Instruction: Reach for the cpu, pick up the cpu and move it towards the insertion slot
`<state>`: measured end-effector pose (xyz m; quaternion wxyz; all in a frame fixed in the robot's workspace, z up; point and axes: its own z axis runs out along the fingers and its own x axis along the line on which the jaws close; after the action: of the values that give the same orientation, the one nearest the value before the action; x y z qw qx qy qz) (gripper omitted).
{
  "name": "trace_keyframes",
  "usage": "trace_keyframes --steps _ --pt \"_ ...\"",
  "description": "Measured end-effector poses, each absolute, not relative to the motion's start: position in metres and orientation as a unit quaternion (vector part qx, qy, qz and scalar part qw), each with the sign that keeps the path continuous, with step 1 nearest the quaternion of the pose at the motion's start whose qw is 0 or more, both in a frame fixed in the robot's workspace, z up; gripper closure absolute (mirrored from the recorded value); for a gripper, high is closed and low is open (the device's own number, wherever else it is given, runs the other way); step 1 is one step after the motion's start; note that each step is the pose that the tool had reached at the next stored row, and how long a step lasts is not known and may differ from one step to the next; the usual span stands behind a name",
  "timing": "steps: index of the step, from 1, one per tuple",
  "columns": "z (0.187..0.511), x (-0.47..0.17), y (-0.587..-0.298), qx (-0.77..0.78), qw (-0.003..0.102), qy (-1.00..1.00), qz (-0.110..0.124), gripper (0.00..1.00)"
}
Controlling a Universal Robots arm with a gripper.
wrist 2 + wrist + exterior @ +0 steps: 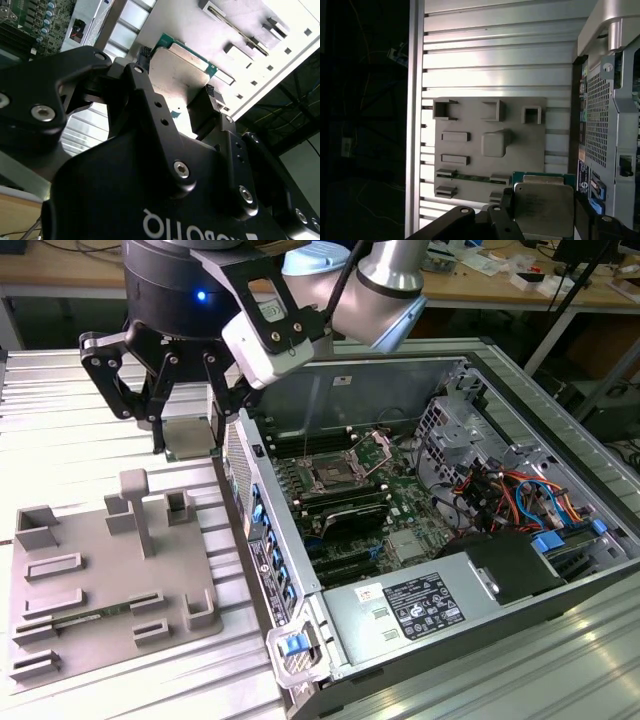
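CPU (188, 437) location: I see it held in the gripper (186, 430), lifted clear of the grey tray (105, 575) and the ribbed aluminium table (60, 430), just off the outer wall of the open computer case (560, 455). In the exterior view nearly all of it shows as a pale grey-green square; the black fingers cover only its side edges.

Gripper state: I read the fingers (212, 107) as closed onto opposite edges of the cpu (177, 75). In the second wrist view the silvery lid and a green rim corner sit between two black pads, but the near edge of the chip is hidden behind the gripper body. In the first wrist view the cpu (542, 207) is cut off by the frame edge, and the fingers (507, 207) flank it.

Socket (333, 476): I see it on the motherboard (400, 510) inside the case, well apart from the cpu, toward the exterior view's right. Its metal frame and dark centre are visible; I cannot make out the lever clearly.

Tray (487, 142): I see raised blocks and recesses in the first wrist view. The arm (375, 290) is cut off at the frame's top in the exterior view.
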<state>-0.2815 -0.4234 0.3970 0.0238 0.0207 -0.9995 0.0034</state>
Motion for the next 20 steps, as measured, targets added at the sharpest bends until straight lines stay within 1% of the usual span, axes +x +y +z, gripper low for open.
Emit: trace_keyframes --steps 20 --pt "0.396 -0.269 -0.423 0.021 0.024 -0.999 0.003 0.45"
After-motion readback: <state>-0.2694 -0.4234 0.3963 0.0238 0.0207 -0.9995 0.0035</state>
